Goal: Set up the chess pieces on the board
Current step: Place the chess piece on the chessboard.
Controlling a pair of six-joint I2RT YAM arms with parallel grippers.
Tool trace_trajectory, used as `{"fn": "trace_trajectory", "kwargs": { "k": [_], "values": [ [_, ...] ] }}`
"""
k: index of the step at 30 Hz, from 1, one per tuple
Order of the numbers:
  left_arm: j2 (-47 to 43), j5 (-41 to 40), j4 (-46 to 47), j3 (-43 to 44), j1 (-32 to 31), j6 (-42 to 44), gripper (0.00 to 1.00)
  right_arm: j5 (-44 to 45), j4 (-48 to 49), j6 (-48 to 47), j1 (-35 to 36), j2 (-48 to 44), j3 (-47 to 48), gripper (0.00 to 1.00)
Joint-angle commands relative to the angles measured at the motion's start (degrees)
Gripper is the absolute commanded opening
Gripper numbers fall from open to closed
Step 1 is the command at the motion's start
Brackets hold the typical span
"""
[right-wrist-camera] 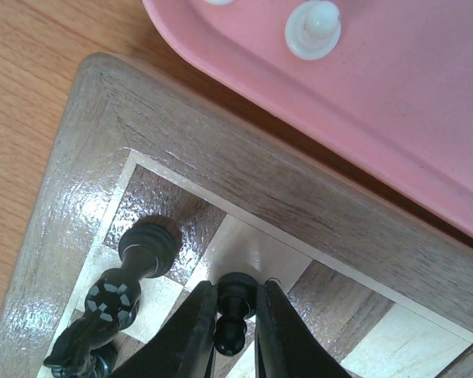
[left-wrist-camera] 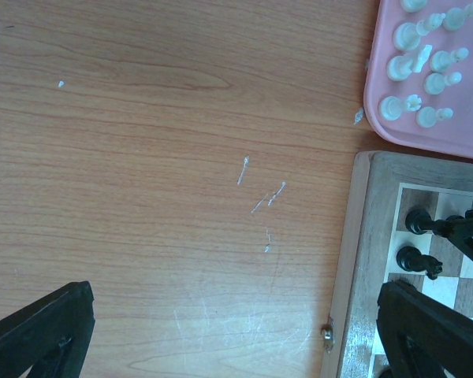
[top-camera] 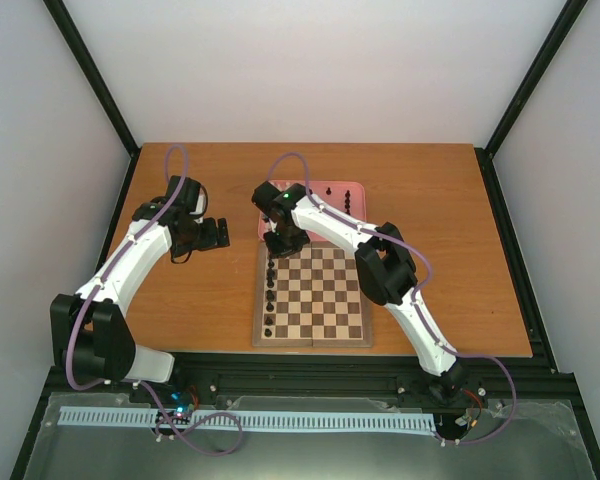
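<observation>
Wood tabletop (top-camera: 440, 200): bare on its left side.
Board (top-camera: 313, 341): at the near edge, centre; black pieces (top-camera: 270, 290) line its left column.
Tray (right-wrist-camera: 394, 126): pink, just beyond the board's far edge, holding white pieces (left-wrist-camera: 414, 67).
Left gripper (left-wrist-camera: 236, 299): spread wide, empty, over bare tabletop beside the board's left edge.
Right gripper (right-wrist-camera: 233, 315): over the board's far-left corner, fingers (right-wrist-camera: 193, 331) close on both sides of a pawn (right-wrist-camera: 238, 290); gripping or let go, I cannot tell.
Pawn: black, upright, one square from the corner piece (right-wrist-camera: 146, 244) along the far edge, directly between the right fingers, long axis vertical.
Next move: probably a straight lift along that axis; the right arm is nearer.
</observation>
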Motion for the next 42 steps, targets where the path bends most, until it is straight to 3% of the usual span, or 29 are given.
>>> {"fn": "trace_trajectory", "kwargs": {
  "k": [1,17,20,31,37,42],
  "values": [
    [0.1,-0.47,0.92,0.95,0.16,0.63,1.0,0.83,-0.53,-0.34,-0.12,1.04,1.52,0.16],
    [0.02,-0.55,0.88,0.83,0.16,0.64,1.0,1.06,-0.65,-0.56,-0.29,1.76,2.07,0.16],
    [0.02,-0.55,0.87,0.83,0.16,0.64,1.0,1.2,-0.8,-0.63,-0.29,1.37,2.08,0.22],
    [-0.25,-0.41,0.79,0.84,0.16,0.71,1.0,2.78,-0.55,-0.38,-0.37,-0.4,2.06,0.23],
    [-0.17,-0.13,0.96,0.84,0.16,0.61,1.0,2.11,-0.41,-1.78,-0.38,-2.7,2.11,0.31],
    [0.01,0.31,1.14,0.95,0.16,0.61,1.0,0.62,-0.29,-3.07,-0.38,-4.12,1.19,0.32]
  ]
}}
